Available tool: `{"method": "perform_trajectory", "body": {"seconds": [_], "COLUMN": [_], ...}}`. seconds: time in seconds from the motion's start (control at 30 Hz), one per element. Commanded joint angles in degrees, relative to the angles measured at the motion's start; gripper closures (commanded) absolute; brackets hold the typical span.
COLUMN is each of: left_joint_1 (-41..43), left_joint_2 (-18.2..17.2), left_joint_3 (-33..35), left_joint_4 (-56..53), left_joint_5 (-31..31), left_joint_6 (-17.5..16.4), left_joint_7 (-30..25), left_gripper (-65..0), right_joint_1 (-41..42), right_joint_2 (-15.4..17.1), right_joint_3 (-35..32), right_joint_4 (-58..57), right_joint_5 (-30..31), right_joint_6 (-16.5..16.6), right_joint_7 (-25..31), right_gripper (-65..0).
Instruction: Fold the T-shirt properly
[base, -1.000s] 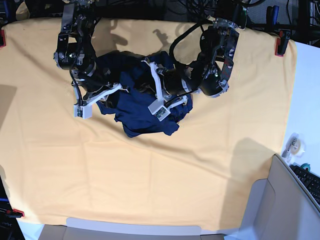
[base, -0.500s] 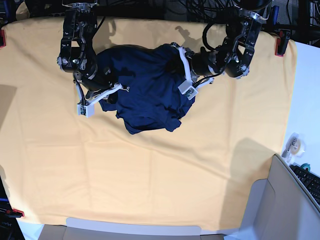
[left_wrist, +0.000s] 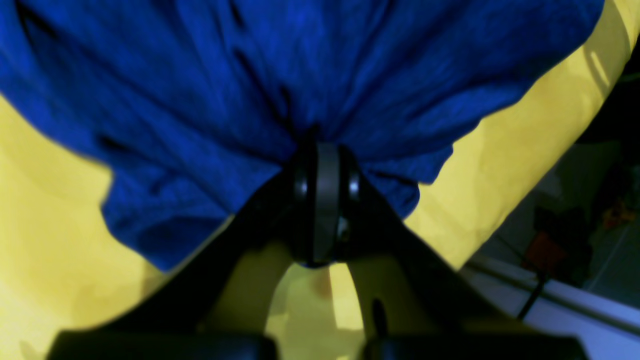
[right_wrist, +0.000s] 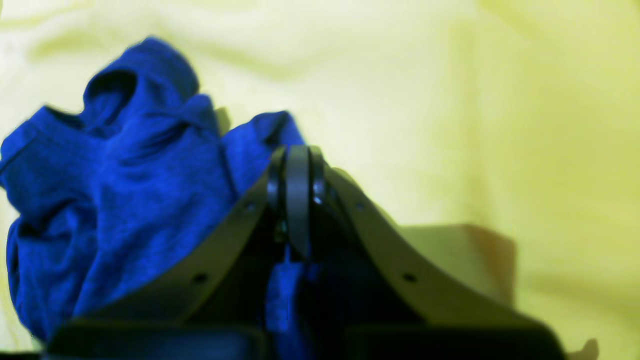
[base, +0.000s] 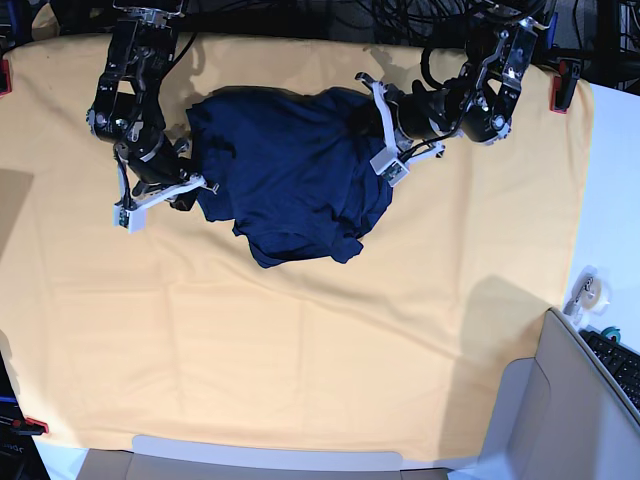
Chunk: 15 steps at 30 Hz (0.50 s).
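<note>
Both arms have drawn apart since a second ago, stretching the T-shirt (base: 290, 175) wider over the yellow-orange cloth (base: 300, 350), the left gripper (base: 383, 140) clamped tight on its fabric and the right gripper shut on nothing.

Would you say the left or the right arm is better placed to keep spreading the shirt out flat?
Probably the left gripper: it is shut on the T-shirt, whose fabric fans taut from it. The right gripper is shut on nothing, over the shirt's edge.
</note>
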Motion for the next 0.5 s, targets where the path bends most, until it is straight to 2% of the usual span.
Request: {"method": "perform_trajectory", "body": {"seconds": [0.0, 0.07, 0.17, 0.23, 0.3, 0.37, 0.47], "left_joint_1": [-0.54, -0.45, -0.36, -0.36, 1.22, 6.06, 12.47], "left_joint_2": [-0.52, -0.52, -0.08, 0.36, 1.51, 1.59, 1.15], "left_joint_3": [-0.38, -2.13, -8.46, -12.77, -18.05, -22.88, -28.86], "left_joint_4": [3.04, 8.32, 15.88, 16.76, 16.76, 16.76, 16.76], "left_joint_5": [-0.45, -0.54, -0.80, -0.98, -1.07, -1.77, -3.79], "left_joint_6": [-0.02, -0.02, -0.11, -0.46, -0.64, -0.72, -0.72], "left_joint_7": [-0.52, -0.70, -0.78, -1.49, -4.21, -7.99, -13.00], "left_gripper": [-0.1, -0.2, -0.3, -0.2, -0.2, -0.2, -0.2], "right_joint_1": [0.59, 0.94, 2.35, 2.44, 1.29, -0.55, -5.83], "right_joint_2": [0.17, 0.17, -0.01, 0.25, 0.87, 2.98, 4.47], "right_joint_3": [0.17, 0.08, 0.08, 0.17, 1.05, 3.16, 6.06], "right_joint_4": [2.29, 4.49, 9.24, 13.02, 15.04, 14.95, 15.04], "right_joint_5": [0.90, 0.90, 0.90, 0.73, 0.81, 1.34, 1.96], "right_joint_6": [0.38, 0.38, 0.38, 0.38, 0.38, 0.38, 0.38], "right_joint_7": [0.93, 1.02, 1.28, 1.37, 1.37, 1.37, 1.37], "right_gripper": [0.0, 0.0, 0.0, 0.0, 0.0, 0.0, 0.0]}}
